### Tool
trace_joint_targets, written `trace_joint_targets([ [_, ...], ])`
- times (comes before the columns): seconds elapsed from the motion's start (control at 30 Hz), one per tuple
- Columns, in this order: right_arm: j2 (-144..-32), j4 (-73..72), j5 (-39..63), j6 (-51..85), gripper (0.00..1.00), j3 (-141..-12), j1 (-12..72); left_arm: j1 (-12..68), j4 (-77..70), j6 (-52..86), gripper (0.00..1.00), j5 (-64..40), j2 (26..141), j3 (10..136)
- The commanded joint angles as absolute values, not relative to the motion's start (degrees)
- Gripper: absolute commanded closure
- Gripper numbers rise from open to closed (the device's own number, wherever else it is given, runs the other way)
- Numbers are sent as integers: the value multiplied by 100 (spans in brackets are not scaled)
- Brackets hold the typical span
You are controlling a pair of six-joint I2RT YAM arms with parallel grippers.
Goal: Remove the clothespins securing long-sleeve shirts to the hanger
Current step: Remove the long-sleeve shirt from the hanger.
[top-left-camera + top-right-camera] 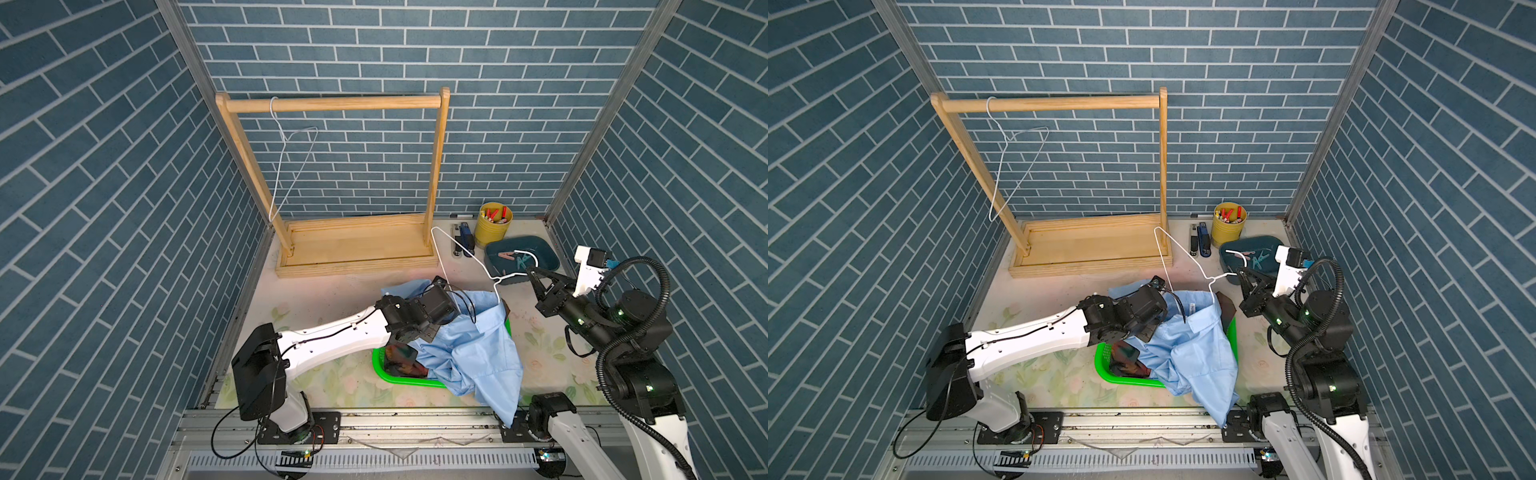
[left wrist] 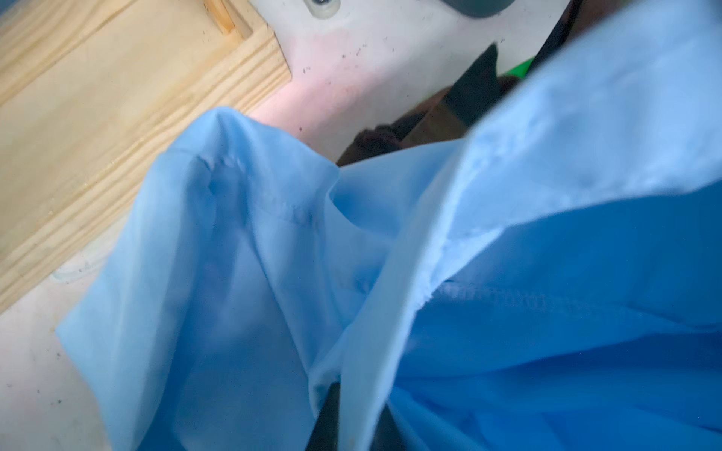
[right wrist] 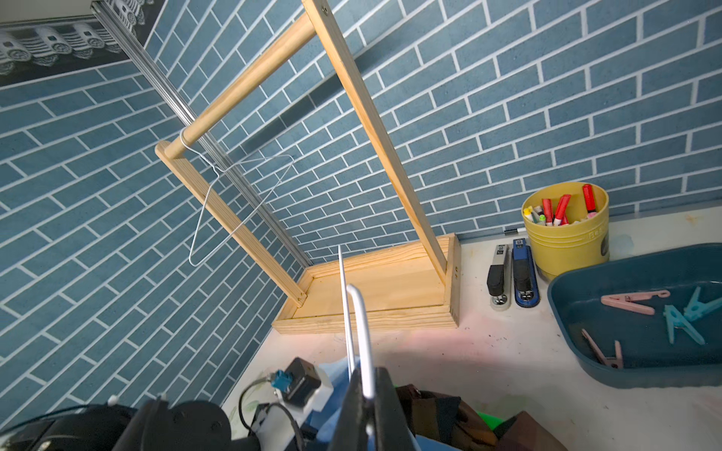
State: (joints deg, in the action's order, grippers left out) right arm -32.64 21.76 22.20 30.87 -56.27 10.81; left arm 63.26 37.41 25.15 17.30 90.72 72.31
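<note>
In both top views the wooden rack (image 1: pixel 332 104) carries one bare wire hanger (image 1: pixel 291 166). A second white hanger (image 1: pixel 457 257) is tilted above the table, and the right gripper (image 1: pixel 532 275) has it by the neck, with the hook reaching over the dark teal tray (image 1: pixel 544 253). The pale blue shirt (image 1: pixel 478 345) is draped across the green basket (image 1: pixel 378 370). Its collar end is bunched round the lower part of that hanger, and a sleeve trails off the table's front edge. The plaid shirt (image 1: pixel 401 361) lies in the basket beneath it.

In the left wrist view, blue cloth passes between the dark fingers of the left gripper (image 2: pixel 355 421), so it looks nearly closed on a fold of the shirt (the tips are mostly buried).

In the right wrist view the jaws are clamped fully on the white wire. All four clothespins (image 3: pixel 678 322), two salmon pink and two teal, lie loose in the tray.

I see no peg on either shirt, so the unpinning looks done. At most the blue shirt remains to be freed from the hanger.
</note>
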Motion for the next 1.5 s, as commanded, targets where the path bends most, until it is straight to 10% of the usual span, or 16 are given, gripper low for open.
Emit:
trace_joint_targets([
  [0.0,-3130,1411,2452,3593,100,-5267,1065,6311,3633,2868,86,1741,9318,7009],
  [0.17,-3008,1507,2397,3518,100,-5222,1066,6328,3532,2818,77,1594,9699,7085],
  [0.4,-3158,1568,2386,3270,100,-5569,1068,6336,3658,2113,1,1630,8704,7267],
  [0.9,-3712,1360,2750,3132,100,-5803,1069,5035,4130,692,0,907,6526,7864],
  [1.13,-4226,1436,3118,3111,100,-6357,1116,4641,3278,-402,0,-1228,7113,8843],
  [1.47,-4814,1398,1967,3546,100,-7029,1255,5440,2744,576,0,-262,8235,9249],
])
